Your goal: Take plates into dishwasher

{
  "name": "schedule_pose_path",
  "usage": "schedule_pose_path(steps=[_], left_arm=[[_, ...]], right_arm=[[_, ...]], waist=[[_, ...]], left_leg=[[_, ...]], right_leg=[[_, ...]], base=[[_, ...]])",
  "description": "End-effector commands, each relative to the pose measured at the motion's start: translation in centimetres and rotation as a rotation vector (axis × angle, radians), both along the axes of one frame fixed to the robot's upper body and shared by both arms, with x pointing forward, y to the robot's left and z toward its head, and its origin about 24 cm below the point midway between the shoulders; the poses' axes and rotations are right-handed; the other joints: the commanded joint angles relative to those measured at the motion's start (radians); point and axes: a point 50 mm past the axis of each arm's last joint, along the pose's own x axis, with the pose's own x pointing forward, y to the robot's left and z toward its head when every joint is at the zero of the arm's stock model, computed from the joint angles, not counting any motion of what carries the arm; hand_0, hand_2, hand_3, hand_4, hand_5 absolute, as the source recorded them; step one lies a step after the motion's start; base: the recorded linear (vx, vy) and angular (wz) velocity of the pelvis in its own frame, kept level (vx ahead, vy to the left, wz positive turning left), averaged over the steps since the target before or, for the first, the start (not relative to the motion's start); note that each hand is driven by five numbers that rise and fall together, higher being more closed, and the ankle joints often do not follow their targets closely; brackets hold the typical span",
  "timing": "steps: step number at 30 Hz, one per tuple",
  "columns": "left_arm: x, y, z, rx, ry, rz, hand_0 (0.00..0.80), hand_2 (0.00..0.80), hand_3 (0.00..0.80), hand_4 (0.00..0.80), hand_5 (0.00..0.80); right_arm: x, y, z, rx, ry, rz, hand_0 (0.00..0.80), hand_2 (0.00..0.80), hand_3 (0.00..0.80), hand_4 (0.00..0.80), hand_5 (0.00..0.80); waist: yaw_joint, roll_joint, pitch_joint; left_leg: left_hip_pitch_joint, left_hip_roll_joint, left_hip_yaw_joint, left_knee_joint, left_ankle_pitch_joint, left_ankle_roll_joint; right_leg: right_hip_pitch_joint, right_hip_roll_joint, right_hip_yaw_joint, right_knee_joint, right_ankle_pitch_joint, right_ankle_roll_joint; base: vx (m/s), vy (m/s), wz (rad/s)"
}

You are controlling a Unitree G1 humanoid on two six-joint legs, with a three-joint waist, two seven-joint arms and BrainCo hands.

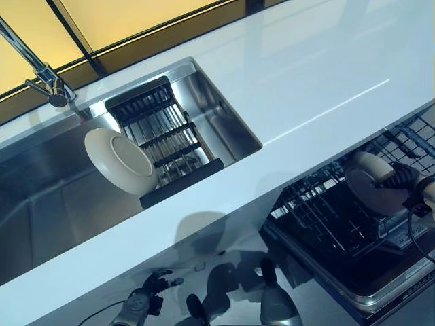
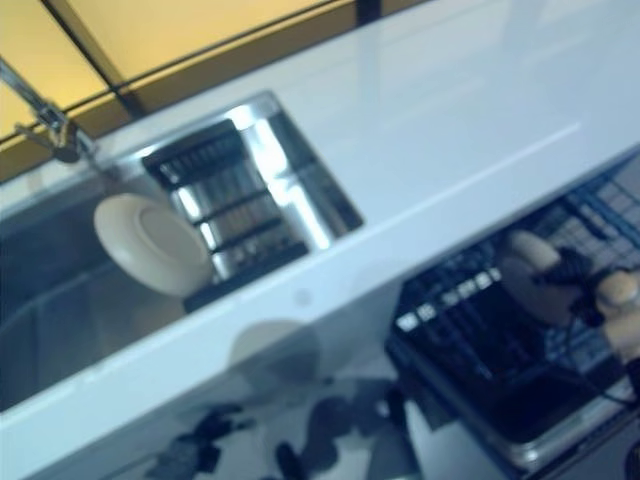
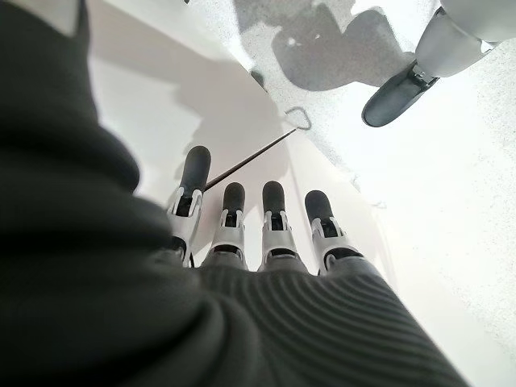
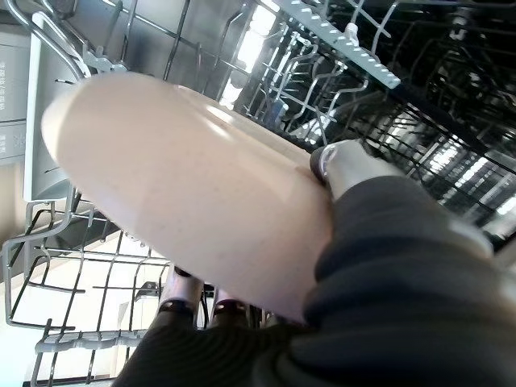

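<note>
A cream plate [image 1: 121,160] leans on edge against the black drying rack [image 1: 162,134] inside the steel sink [image 1: 41,183]. A second cream plate [image 1: 370,182] hangs over the dishwasher's lower rack [image 1: 326,217], with my right hand [image 1: 402,178] shut on it. In the right wrist view that plate [image 4: 201,193] fills the middle, pinched between the thumb [image 4: 339,161] on top and fingers [image 4: 181,302] beneath, above the rack's wires [image 4: 89,282]. My left hand [image 1: 139,302] hangs low below the counter edge, fingers [image 3: 230,214] straight and holding nothing.
The white counter [image 1: 306,75] runs between the sink and the pulled-out dishwasher. A chrome tap [image 1: 41,71] stands at the sink's far left. An upper rack [image 1: 414,139] juts out at the right, above the lower one. A window [image 1: 122,20] lies behind the counter.
</note>
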Motion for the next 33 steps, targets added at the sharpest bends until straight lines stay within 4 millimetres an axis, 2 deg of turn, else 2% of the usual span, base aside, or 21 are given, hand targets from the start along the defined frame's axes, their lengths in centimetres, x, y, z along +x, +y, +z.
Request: schedule_pose_path(steps=[1, 12, 17, 23, 32, 33], left_arm=[[3.7, 1.5, 2.3, 0.028, -0.130, -0.002, 0.000, 0.000, 0.000, 0.000, 0.000], [4.1, 0.8, 2.2, 0.011, -0.138, -0.011, 0.000, 0.000, 0.000, 0.000, 0.000], [4.4, 0.7, 2.4, 0.009, -0.143, -0.021, 0.000, 0.000, 0.000, 0.000, 0.000], [4.4, 0.5, 2.5, -0.002, -0.150, -0.038, 0.000, 0.000, 0.000, 0.000, 0.000], [4.4, 0.6, 2.7, -0.014, -0.151, -0.062, 0.000, 0.000, 0.000, 0.000, 0.000], [4.4, 0.6, 2.7, -0.013, -0.151, -0.063, 0.000, 0.000, 0.000, 0.000, 0.000]], right_arm=[[1.6, 1.5, -1.0, 0.040, 0.004, 0.022, 0.800, 0.800, 0.800, 0.800, 0.800], [0.7, 1.2, -5.8, 0.061, 0.122, -0.035, 0.800, 0.800, 0.800, 0.800, 0.800], [0.1, 0.7, -7.2, 0.058, 0.163, -0.078, 0.800, 0.800, 0.800, 0.800, 0.800], [-0.8, 0.0, -8.5, 0.042, 0.212, -0.134, 0.800, 0.800, 0.800, 0.800, 0.800], [-2.0, -1.2, -9.3, 0.023, 0.229, -0.212, 0.800, 0.800, 0.800, 0.800, 0.800], [-2.1, -1.3, -9.3, 0.021, 0.228, -0.222, 0.618, 0.618, 0.618, 0.618, 0.618]], waist=[[0.037, -0.063, 0.009], [0.060, -0.049, 0.010], [0.071, -0.039, 0.014], [0.086, -0.026, 0.020], [0.099, -0.012, 0.023], [0.099, -0.013, 0.022]], left_leg=[[0.078, -0.001, -0.031, 0.003, -0.079, 0.000], [0.080, -0.003, -0.053, 0.003, -0.078, 0.002], [0.073, -0.008, -0.069, 0.003, -0.078, 0.005], [0.064, -0.015, -0.086, 0.003, -0.074, 0.007], [0.061, -0.022, -0.102, 0.003, -0.071, 0.009], [0.061, -0.022, -0.102, 0.003, -0.071, 0.009]], right_leg=[[-0.036, -0.023, -0.016, 0.014, -0.007, 0.027], [-0.019, -0.030, -0.020, 0.008, -0.009, 0.028], [-0.019, -0.034, -0.023, 0.006, -0.008, 0.029], [-0.018, -0.038, -0.025, 0.003, -0.008, 0.028], [-0.012, -0.042, -0.029, 0.003, -0.008, 0.029], [-0.012, -0.041, -0.028, 0.003, -0.009, 0.029]], base=[[0.000, 0.000, 0.00], [0.004, 0.001, 0.03], [-0.002, -0.001, 0.08], [-0.002, 0.002, 0.01], [0.001, 0.006, 0.03], [0.000, 0.000, 0.00]])
